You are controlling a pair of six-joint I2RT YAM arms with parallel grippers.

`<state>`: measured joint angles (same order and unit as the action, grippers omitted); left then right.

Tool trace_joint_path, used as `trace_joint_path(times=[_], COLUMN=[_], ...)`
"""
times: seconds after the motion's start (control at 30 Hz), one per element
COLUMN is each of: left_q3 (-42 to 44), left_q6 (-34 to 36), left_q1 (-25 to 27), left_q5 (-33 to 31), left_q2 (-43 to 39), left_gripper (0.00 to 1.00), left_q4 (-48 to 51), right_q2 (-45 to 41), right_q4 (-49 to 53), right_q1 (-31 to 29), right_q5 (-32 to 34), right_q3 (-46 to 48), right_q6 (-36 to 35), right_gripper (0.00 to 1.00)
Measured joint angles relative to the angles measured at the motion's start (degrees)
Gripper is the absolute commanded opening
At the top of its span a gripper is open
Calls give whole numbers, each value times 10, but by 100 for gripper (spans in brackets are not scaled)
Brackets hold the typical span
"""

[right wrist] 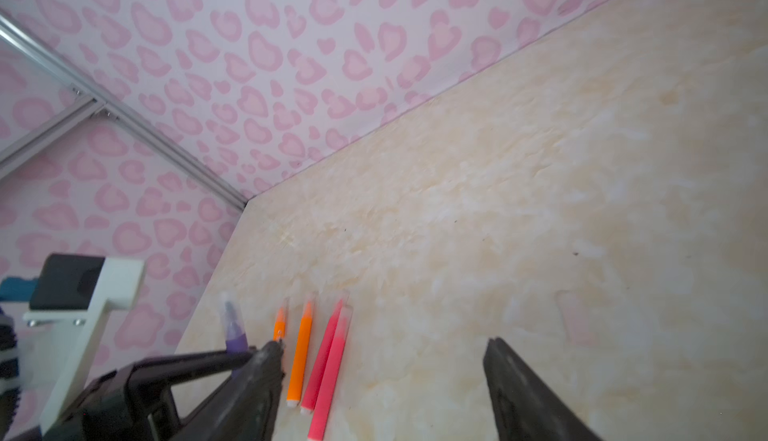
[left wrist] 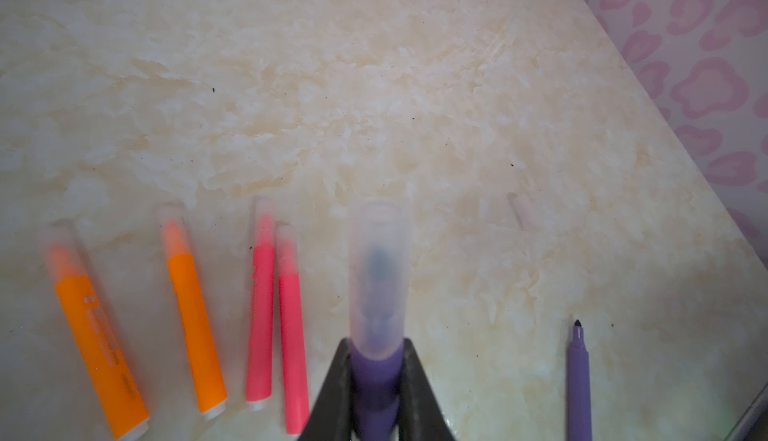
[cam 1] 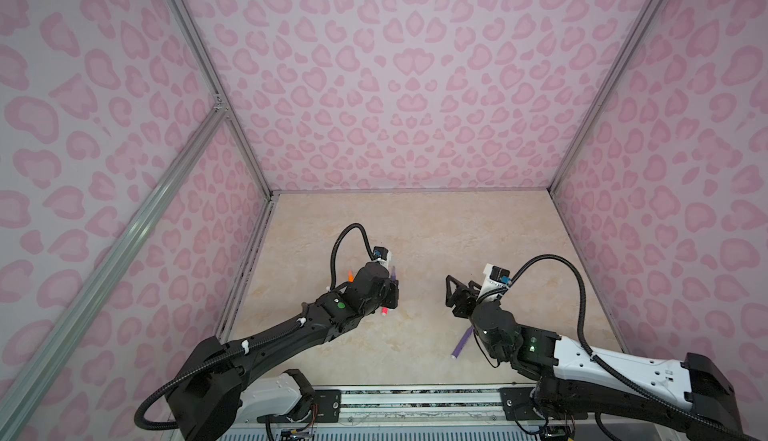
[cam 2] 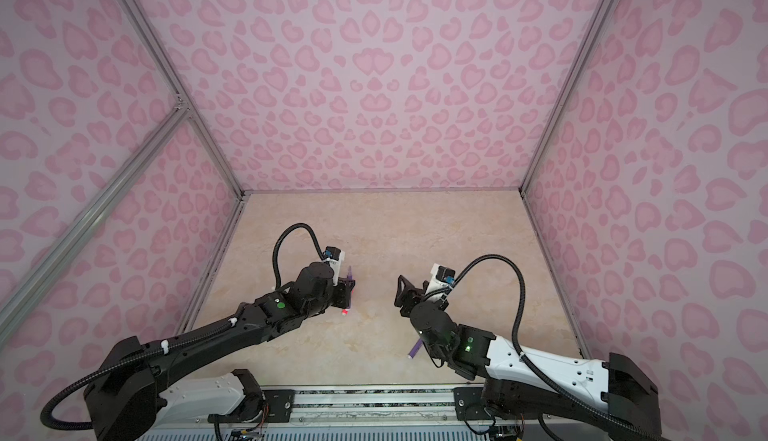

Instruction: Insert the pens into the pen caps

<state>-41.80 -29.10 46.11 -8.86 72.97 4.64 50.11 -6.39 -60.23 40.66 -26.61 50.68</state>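
left gripper [left wrist: 377,341] clamps a capped purple pen [left wrist: 376,393]; right gripper [right wrist: 384,345] gapes wide, empty. the faint loose cap [left wrist: 525,212], lying apart from the bare purple pen [left wrist: 579,380], may skid if nudged.

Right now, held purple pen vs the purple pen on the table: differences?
The held purple pen wears a clear cap over its tip; the loose purple pen shows a bare dark tip. The held purple pen is clamped in the left gripper; the loose purple pen lies free on the table. Both have purple barrels.
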Motion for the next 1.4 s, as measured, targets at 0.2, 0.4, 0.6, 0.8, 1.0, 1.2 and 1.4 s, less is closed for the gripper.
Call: trace_joint_path(times=[0.2, 0.4, 0.6, 0.8, 1.0, 1.2, 1.4], left_q3=[-73, -120, -136, -154, -170, -183, -202], left_q6=[-7, -8, -8, -8, -9, -10, -10], left_q1=[0, 0, 0, 0, 0, -1, -3], left_q5=[-3, 7, 19, 29, 19, 6, -3], left_q2=[112, 181, 214, 242, 263, 281, 309], left_gripper=[3, 3, 3, 3, 3, 3, 3], left_q4=[53, 105, 129, 141, 164, 182, 191], right_q2=[-150, -351, -450, -297, -179, -162, -135], right_q4=[61, 114, 156, 140, 97, 76, 70], right_q1=[171, 320, 408, 450, 457, 457, 457], right_q5=[-19, -35, -96, -174, -201, -194, -193], right_q3=[35, 112, 168, 143, 133, 133, 130], right_q6=[-75, -157, -183, -183, -185, -184, -183], right_gripper=[81, 88, 88, 85, 83, 85, 83])
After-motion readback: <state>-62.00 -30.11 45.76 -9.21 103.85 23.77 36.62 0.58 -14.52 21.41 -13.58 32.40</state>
